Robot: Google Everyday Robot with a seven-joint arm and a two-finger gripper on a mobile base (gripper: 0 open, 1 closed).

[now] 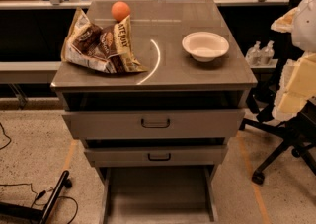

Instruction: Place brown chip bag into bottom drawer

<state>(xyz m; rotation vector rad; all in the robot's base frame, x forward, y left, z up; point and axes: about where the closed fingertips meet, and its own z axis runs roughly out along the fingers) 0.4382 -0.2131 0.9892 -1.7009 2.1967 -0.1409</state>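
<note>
Step in hand: the approach. Nothing is picked up yet and the grasp on the bag is not begun.

- Brown chip bag (101, 45): well off to the gripper's left, at the far end of the worktop (168, 72) from it and close to that left edge. It lies slumped and crinkled, in dark brown and cream foil with print on the face. One corner is cocked up at its far-left side. It looks light and floppy, and I judge it likely to crumple or slide under a pinch.
- Orange ball (120, 11): just behind the bag, touching or nearly touching its upper edge, also well left of the gripper.
- White bowl (205, 46): upright, between the bag and the gripper, nearer the gripper and apart from the bag.
- Bottom drawer (158, 193): below and left of the gripper, pulled out under the two handled drawers (197, 123). It is a flat grey tray that looks bare, so no opening is needed.
- Gripper (297, 87): I take the pale blocky shape at the right edge, out past the worktop's right rim, for it. It holds nothing. It is spread fully open.

Next move, as I judge it: travel left over the bowl, come down on a raised fold of the bag while keeping off the ball, then lift and lower it to the drawer.
</note>
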